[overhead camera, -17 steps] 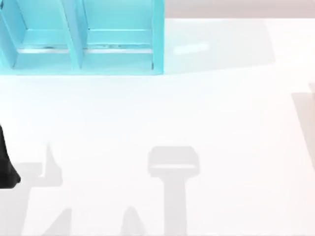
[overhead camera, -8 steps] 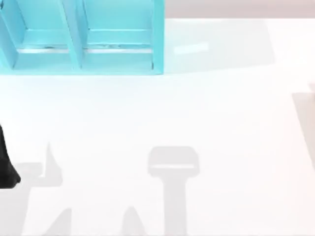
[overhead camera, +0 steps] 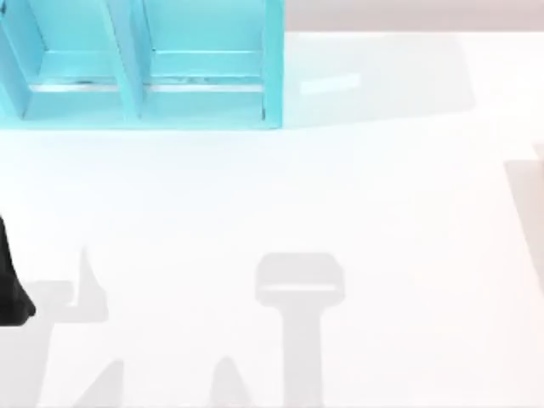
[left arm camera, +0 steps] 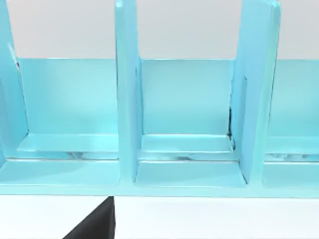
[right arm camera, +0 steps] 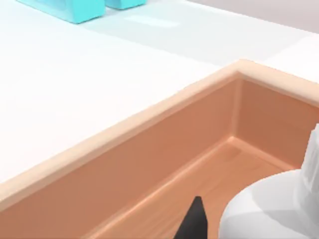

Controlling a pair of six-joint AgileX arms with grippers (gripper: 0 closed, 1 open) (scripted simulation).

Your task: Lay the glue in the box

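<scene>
A dark tip of the right gripper (right arm camera: 193,221) pokes into the right wrist view, over the inside of the box (right arm camera: 149,124). Whether this gripper is open, closed or gripping something cannot be told. Just beside the tip, a rounded white body fills the near corner of that view. It is taken here for the glue (right arm camera: 266,211), though no label is visible. It lies within the box's outline, above the wooden floor; whether it rests on the floor or is held above it cannot be told. The box has a pale peach rim and orange-brown inner walls, and 1 inner corner is in sight. Beyond its rim the white surface (right arm camera: 75,84) runs out to a corner of the teal rack (right arm camera: 79,7).

In the left wrist view a dark part of the left gripper (left arm camera: 94,226) sits low in front of the teal rack (left arm camera: 127,99), apart from it. Its state cannot be told either. Upright dividers split the rack into open compartments, 3 of them in sight.

From above, the left arm (overhead camera: 10,293) is parked at the surface's (overhead camera: 340,187) left edge, and the rack (overhead camera: 274,59) stands at the far left.
</scene>
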